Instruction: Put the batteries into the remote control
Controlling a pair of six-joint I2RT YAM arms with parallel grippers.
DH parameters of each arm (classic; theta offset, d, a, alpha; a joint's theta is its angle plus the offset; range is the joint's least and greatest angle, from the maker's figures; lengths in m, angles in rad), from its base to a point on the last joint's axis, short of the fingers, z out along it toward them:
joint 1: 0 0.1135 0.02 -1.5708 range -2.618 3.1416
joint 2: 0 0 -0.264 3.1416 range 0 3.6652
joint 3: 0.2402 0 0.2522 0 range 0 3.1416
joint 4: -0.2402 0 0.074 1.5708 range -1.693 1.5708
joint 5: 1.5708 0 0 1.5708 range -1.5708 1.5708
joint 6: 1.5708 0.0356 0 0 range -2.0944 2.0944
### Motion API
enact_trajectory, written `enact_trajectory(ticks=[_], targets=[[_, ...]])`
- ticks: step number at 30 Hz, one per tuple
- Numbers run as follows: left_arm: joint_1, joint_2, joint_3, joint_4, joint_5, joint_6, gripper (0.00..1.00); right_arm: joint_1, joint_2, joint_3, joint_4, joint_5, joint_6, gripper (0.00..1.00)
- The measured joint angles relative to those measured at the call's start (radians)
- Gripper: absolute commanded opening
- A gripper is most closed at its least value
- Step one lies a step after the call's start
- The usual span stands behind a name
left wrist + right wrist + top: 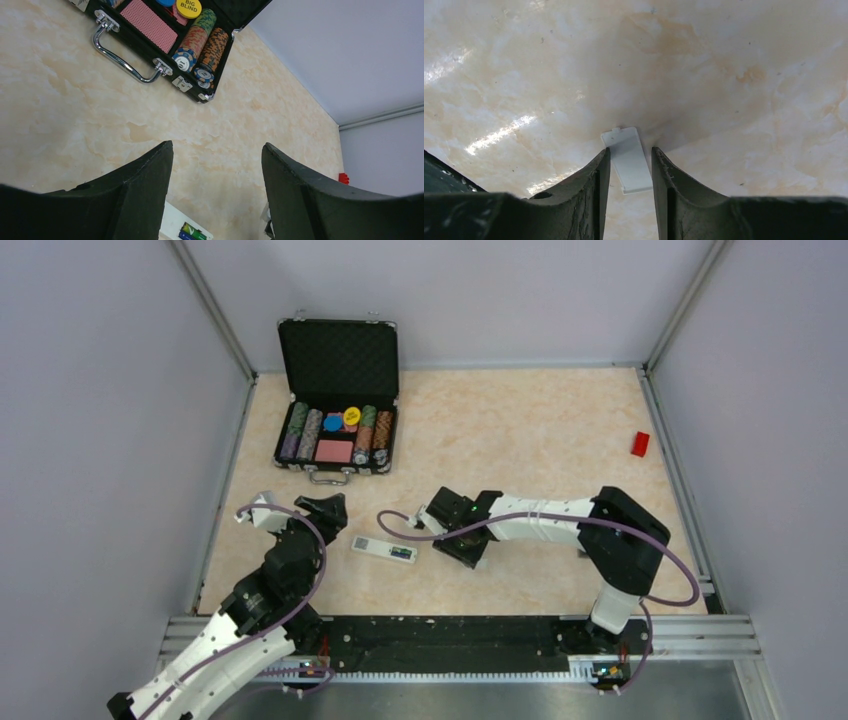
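The desk (520, 430) is walled on the left, back and right, with a black rail (450, 632) along its near edge. The widest bare stretch runs across the centre back and right. The remote control (378, 548) lies flat near the front centre, recess up, between the two hands. The batteries (402, 554) sit side by side in that recess.

The left hand (325, 508) hovers just left of the remote, its fingers wide apart around nothing. The right hand (630, 152) is low over the desk just right of the remote. Its fingers stand close on either side of a white cover plate (626, 162); I cannot tell whether they clamp it.

A purple cable (395, 523) loops near the remote's right end. An open poker chip case (338, 410) fills the back left corner. A small red block (640, 443) sits by the right wall, well apart from everything else.
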Motion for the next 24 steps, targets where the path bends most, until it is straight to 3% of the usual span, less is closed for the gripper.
enact_trajectory(ticks=[4, 6, 9, 13, 18, 24], targets=[[0.0, 0.0, -0.001, 0.0, 0.0, -0.001, 0.7, 0.0, 0.006, 0.006, 0.003, 0.027, 0.14, 0.29], [0.0, 0.0, -0.001, -0.001, 0.0, -0.002, 0.7, -0.001, 0.005, 0.006, 0.008, 0.044, 0.213, 0.31], [0.0, 0.0, -0.002, -0.001, 0.001, -0.006, 0.7, -0.002, 0.003, 0.005, 0.013, 0.075, 0.326, 0.5], [0.0, 0.0, -0.005, -0.002, 0.002, -0.015, 0.7, -0.002, -0.018, -0.015, 0.025, 0.133, 0.427, 0.64], [0.0, 0.0, -0.011, -0.005, 0.005, -0.022, 0.7, -0.002, -0.064, -0.059, 0.04, 0.18, 0.459, 0.66], [0.0, -0.01, -0.011, -0.011, 0.01, -0.032, 0.7, -0.002, -0.105, -0.109, 0.043, 0.129, 0.436, 0.65]])
